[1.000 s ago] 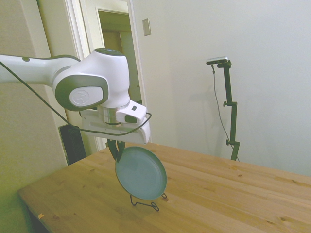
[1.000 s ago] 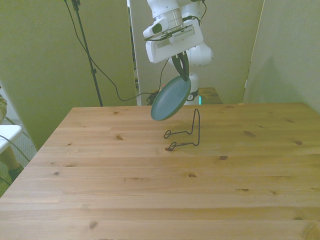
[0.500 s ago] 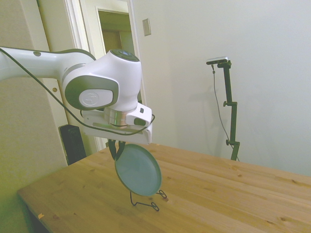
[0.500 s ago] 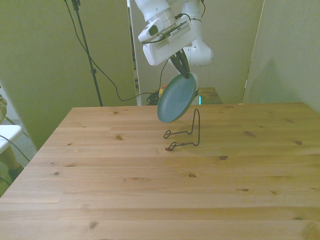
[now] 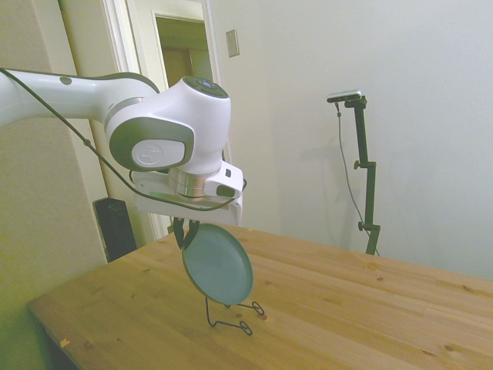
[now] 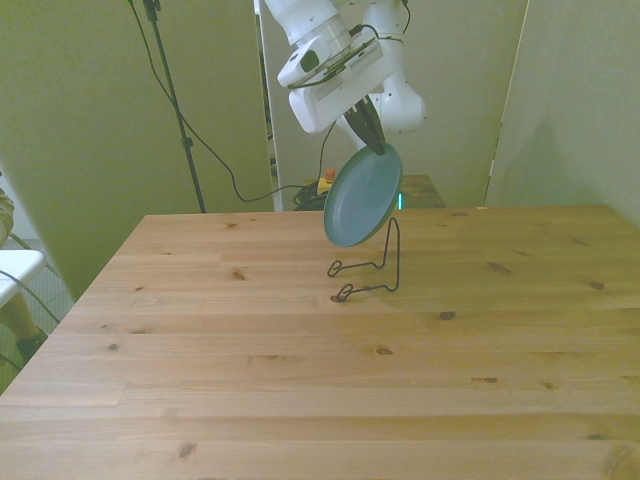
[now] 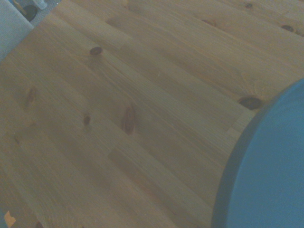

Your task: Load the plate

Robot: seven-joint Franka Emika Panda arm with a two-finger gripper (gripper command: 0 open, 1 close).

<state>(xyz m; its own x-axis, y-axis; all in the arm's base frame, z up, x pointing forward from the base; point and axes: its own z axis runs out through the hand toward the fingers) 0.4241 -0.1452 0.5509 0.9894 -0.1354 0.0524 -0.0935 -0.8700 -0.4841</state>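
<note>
In the side view the arm [image 5: 92, 100] is reaching in from the left, and the gripper [image 5: 183, 227] is hanging below the wrist with its fingers clamped on the top edge of the plate [image 5: 217, 264]. The plate is hanging in the air, tilted, well clear of the table [image 5: 347, 308]. Just under and a little to the right of it, the rack [image 5: 231, 314] is standing on the wood, carrying nothing.

In the front view, going from the left, bare boards are giving way to the rack [image 6: 375, 265] near the middle, its 1 tall upright loop rising at the right end of its feet. The plate [image 6: 362, 195] is hovering above the feet, its lower edge near the loop but apart from the wire, and the gripper [image 6: 372, 143] is pinching its upper rim.

The wrist view is showing only a blurred teal arc of the plate [image 7: 270, 175] over the boards.

As a judgement: pick-up and carry are done. Lowering the plate into the rack, leaning it on the loop and releasing are left.
</note>
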